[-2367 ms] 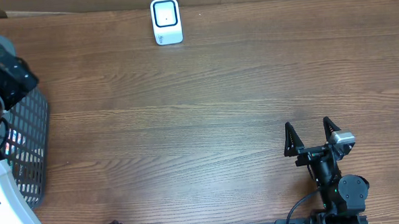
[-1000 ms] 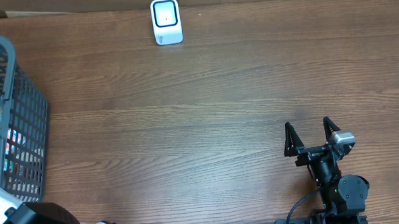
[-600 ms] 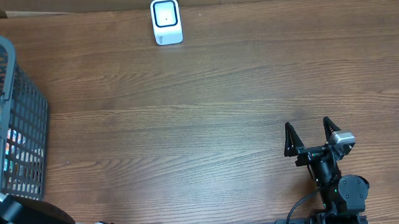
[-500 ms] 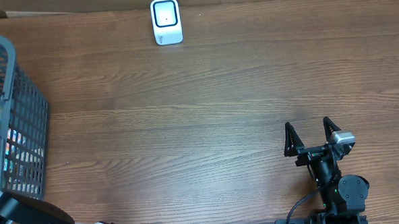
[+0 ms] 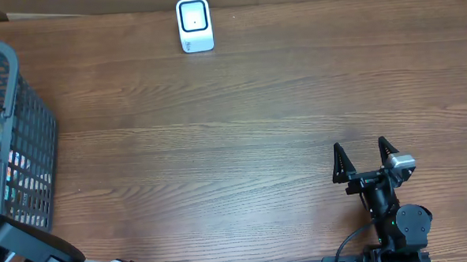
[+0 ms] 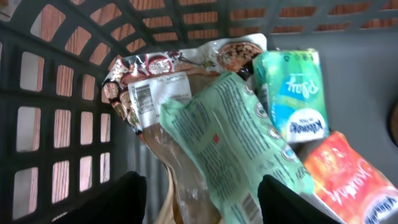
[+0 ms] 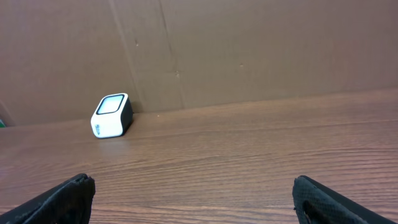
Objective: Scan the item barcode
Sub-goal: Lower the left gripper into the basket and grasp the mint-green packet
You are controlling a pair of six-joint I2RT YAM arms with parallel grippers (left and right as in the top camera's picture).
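- basket point(image 5: 37, 155): grey mesh, at the left edge of the tabletop point(image 5: 256, 106), packets piled inside.
- left tool point(image 6: 204, 180): down inside the basket, fingers apart either side of the green packet point(image 6: 236, 137). Can't tell if it is pinching the packet or just astride it.
- brown bag point(image 6: 155, 93): in the basket under the green packet, white barcode label facing up.
- green-and-white tissue pack point(image 6: 292, 93): in the basket, just right of the green packet, with the red-orange pack point(image 6: 348, 180) beside it.
- scanner point(image 5: 194, 24): white, standing well right of the basket at the far edge.
- right tool point(image 5: 360, 145): far right of the basket, near the front edge, fingers wide apart and empty, pointing at the far edge.
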